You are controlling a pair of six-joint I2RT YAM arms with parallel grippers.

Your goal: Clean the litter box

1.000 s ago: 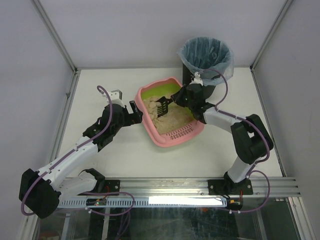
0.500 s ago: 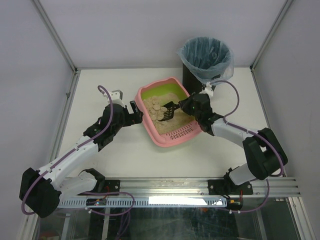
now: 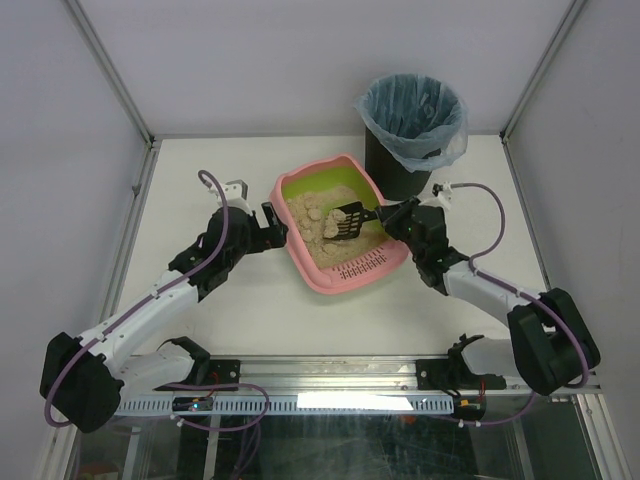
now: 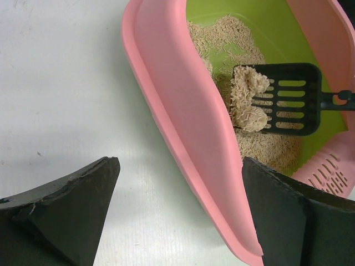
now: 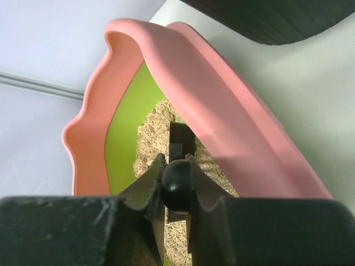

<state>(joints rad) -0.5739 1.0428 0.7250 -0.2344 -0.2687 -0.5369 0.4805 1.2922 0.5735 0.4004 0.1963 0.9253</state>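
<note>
Right gripper, a black two-finger claw, is clamped narrow on the rounded end of the handle of a black plastic slotted scoop. In the right wrist view the fingertips pinch the handle's knob from both sides. From there the scoop reaches leftward over the box, lying roughly across the box's short side. Its flat slotted blade sits over the sandy fill near the middle. Two beige clumps of litter rest on the blade's front part.

Under it lies the litter box, a shallow pink plastic tray with rounded corners, a green inner lining and loose beige sandy litter. It sits at the middle of the white table. Its long axis runs from far to near, skewed so that the near end leans right. The slotted pink grille is at that near-right end, pointing toward the arm bases.

Left gripper is at the box's left wall with its black fingers spread wide, gripping nothing. The pink rim runs between them, close to one finger; contact cannot be told.

Beyond the box's far-right corner stands a round black bin lined with a blue bag.
</note>
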